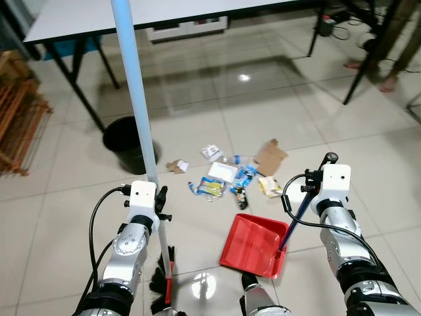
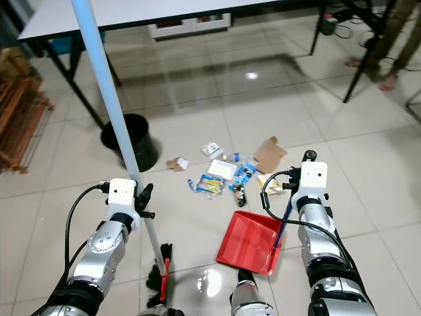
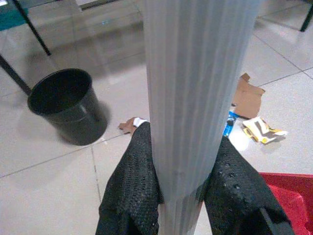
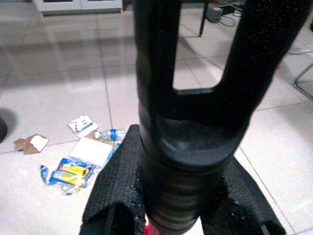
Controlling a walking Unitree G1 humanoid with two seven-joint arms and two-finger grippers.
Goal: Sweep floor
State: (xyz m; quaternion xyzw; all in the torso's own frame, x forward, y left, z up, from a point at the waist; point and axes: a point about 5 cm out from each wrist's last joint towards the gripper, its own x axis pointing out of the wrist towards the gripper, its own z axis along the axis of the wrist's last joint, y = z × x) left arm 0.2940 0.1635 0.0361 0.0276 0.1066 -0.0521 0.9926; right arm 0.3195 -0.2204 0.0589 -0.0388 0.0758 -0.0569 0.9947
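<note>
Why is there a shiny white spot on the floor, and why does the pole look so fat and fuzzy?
Left eye view: lamp glare on glossy tiles. Left wrist view: the broom pole sits right against the lens, so it looms soft; the black bin behind stays sharper.

The two eye views look forward and down from head height onto a tiled floor (image 1: 276, 92), taking in both silver arms at the lower edge and a tabletop (image 1: 79, 20) at the far side. They share nearly the whole scene, the right eye view offset slightly sideways. The left wrist view sits very close behind the pale broom pole (image 3: 195, 98), facing across the floor toward a black bin (image 3: 66, 105). The right wrist view sits equally close behind the black dustpan handle (image 4: 195, 122). All four share the scattered litter (image 1: 227, 174).
</note>
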